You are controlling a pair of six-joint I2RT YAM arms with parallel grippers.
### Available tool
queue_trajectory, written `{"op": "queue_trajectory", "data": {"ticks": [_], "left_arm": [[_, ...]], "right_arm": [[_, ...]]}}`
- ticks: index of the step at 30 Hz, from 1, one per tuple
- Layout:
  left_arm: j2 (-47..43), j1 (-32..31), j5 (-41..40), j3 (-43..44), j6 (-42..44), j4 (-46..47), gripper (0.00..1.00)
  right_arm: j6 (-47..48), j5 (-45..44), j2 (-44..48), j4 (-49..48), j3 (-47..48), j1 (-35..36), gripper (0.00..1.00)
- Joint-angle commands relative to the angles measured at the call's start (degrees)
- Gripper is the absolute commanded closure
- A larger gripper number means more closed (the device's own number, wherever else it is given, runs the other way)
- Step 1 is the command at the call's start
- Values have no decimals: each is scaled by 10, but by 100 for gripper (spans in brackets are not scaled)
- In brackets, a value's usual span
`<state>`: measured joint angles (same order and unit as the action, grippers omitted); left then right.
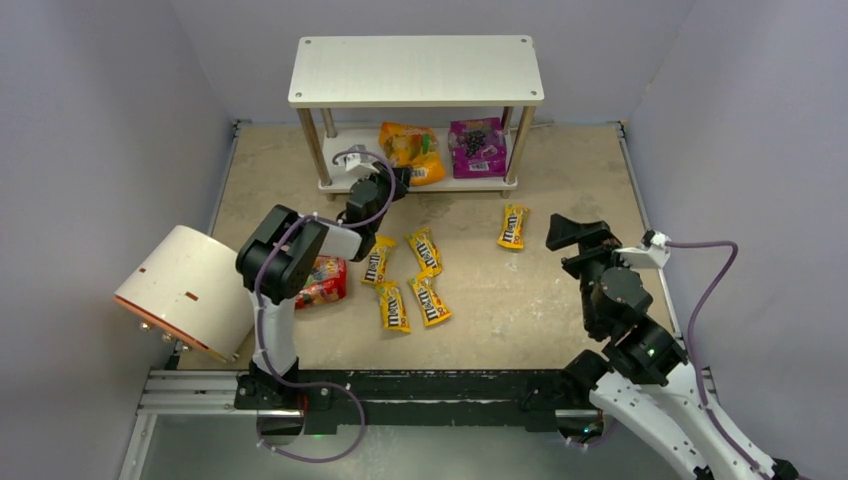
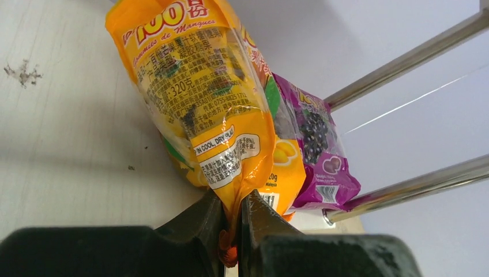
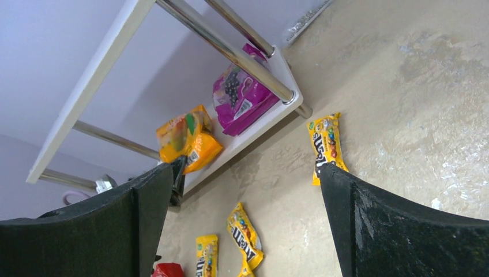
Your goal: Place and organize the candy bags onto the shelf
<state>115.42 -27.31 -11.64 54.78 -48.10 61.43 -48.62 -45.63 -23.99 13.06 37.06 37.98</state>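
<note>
On the lower board of the shelf (image 1: 415, 70), pinched the orange pouch (image 1: 412, 152) by its end seam with left jaws clamped; noted purple pouch (image 1: 477, 146) just rightward. Near the right edge of the worktop (image 1: 500, 300), held right jaws wide apart, empty.

Light is soft and even in the overhead view, with no harsh hotspots. The shelf (image 1: 415, 70) has the brightest surface, its top board, which shades the lower tier. In the left wrist view the orange pouch (image 2: 196, 98) shows white glare streaks on its glossy wrapper, and the black fingers (image 2: 190, 228) at the bottom edge look soft and out of focus. The right wrist view is sharp mid-frame, and the metal posts (image 3: 230, 51) catch bright highlights.
</note>
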Motion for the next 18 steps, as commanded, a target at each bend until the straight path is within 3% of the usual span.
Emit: {"op": "queue_trajectory", "data": {"ticks": [1, 8, 18], "left_arm": [[-19, 11, 15, 18, -54, -80, 100], [-13, 13, 28, 120, -43, -347, 100], [66, 16, 101, 221, -38, -386, 96]], "right_arm": [[-19, -33, 14, 2, -1, 3, 2], [-41, -45, 30, 0, -15, 3, 3], [-48, -43, 40, 3, -22, 3, 4]]}}
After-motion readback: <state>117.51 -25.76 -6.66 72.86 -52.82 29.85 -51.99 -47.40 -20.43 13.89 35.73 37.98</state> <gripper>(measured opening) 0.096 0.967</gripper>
